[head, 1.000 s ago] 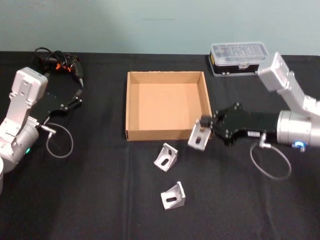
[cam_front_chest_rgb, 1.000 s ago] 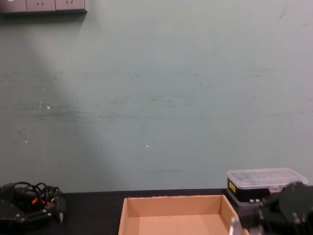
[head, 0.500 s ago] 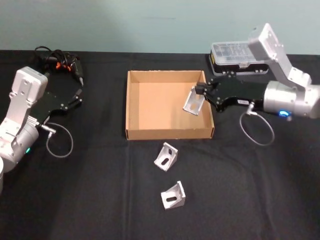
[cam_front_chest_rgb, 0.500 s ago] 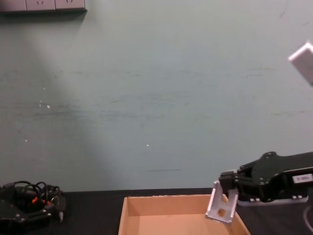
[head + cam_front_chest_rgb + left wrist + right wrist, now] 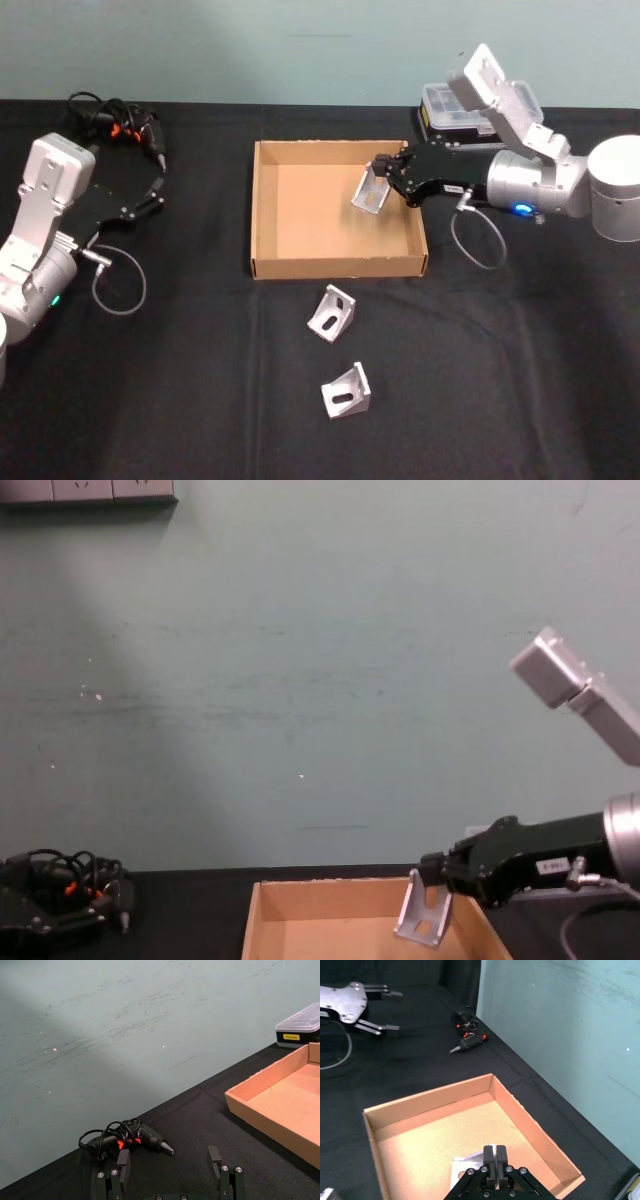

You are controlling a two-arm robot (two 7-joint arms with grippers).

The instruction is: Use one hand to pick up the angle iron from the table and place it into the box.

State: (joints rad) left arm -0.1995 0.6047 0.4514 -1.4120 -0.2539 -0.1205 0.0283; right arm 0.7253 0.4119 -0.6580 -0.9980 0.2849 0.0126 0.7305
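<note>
Black table below a pale green wall. The right gripper clasps an angle iron over the box; the left gripper rests far left, fingers spread.

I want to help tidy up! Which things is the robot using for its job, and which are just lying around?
For the job:
- right gripper, jaws shut on an angle iron over the box
- two more irons on the table

Lying about:
- clear-lidded case
- corded tool
- left gripper, parked at the left, jaws open
</note>
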